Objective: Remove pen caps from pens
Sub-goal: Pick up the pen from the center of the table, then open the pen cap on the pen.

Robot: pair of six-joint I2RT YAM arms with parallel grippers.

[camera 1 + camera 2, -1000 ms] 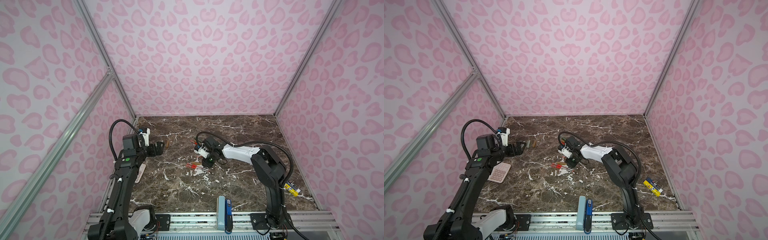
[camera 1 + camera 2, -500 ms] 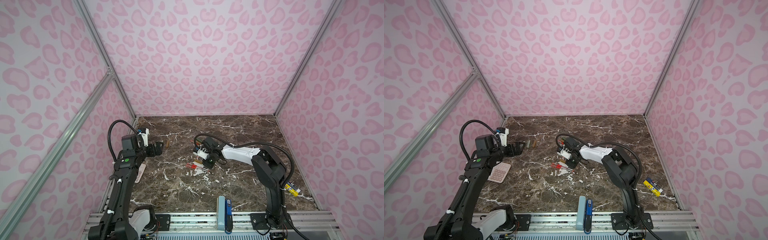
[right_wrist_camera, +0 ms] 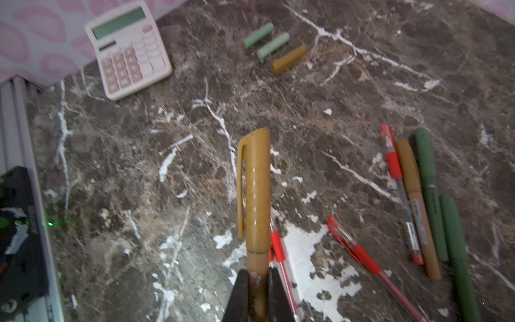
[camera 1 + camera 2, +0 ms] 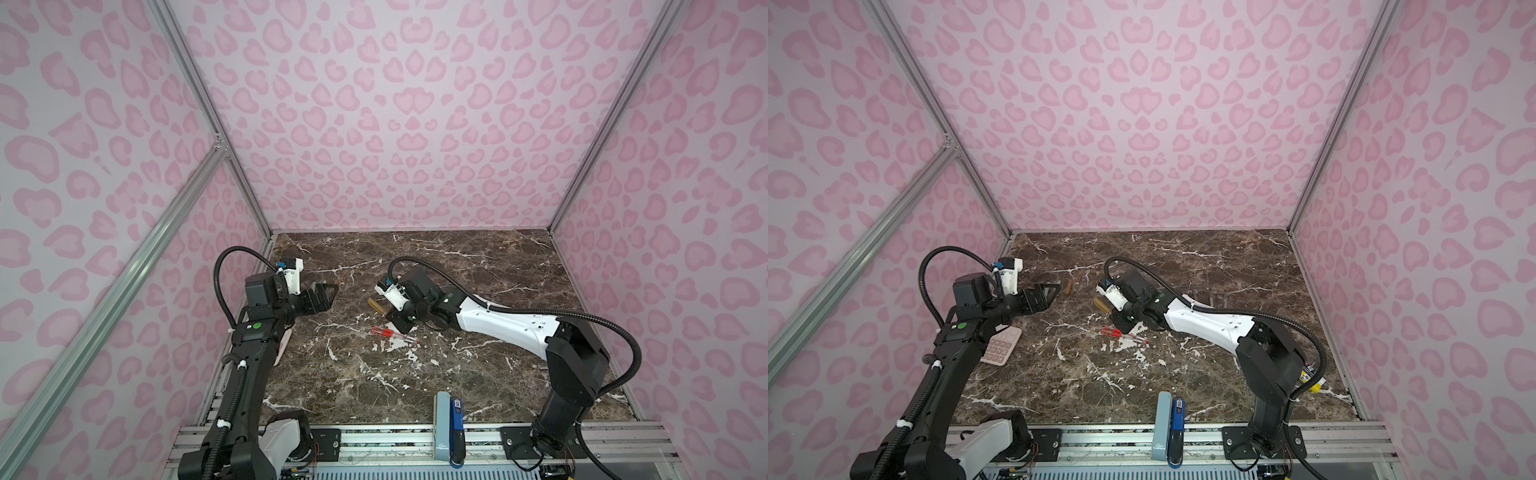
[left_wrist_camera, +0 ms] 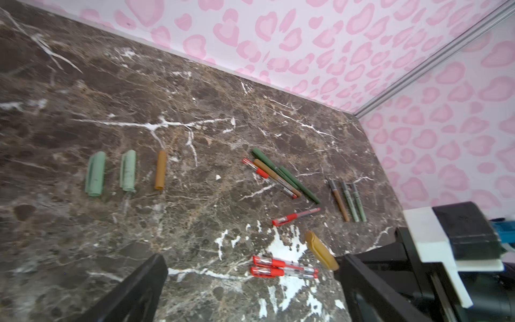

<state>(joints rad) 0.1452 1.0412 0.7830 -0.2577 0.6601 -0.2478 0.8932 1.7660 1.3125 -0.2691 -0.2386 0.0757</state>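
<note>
My right gripper (image 3: 257, 281) is shut on the body of a tan pen (image 3: 255, 262), whose tan cap (image 3: 255, 189) is still on and points away from the jaws. In both top views this pen (image 4: 377, 306) (image 4: 1101, 304) is held well above the table's middle. My left gripper (image 5: 250, 287) (image 4: 326, 293) hangs open and empty to the left. Two pale green pen caps (image 5: 95, 174) (image 5: 128, 170) and a tan one (image 5: 160, 173) lie loose. Two red pens (image 5: 282, 267) lie side by side, with a bunch of capped pens (image 5: 281, 178) and three uncapped pens (image 5: 348, 202) further off.
A pink calculator (image 4: 1000, 345) lies by the left wall under my left arm. A yellow-and-blue box (image 4: 1312, 380) sits behind the right arm's base. A blue stapler-like block (image 4: 451, 424) stands at the front edge. Another red pen (image 5: 295, 217) lies alone.
My right gripper has closed on the tan pen and shifted slightly left with it. The left arm has barely moved.
</note>
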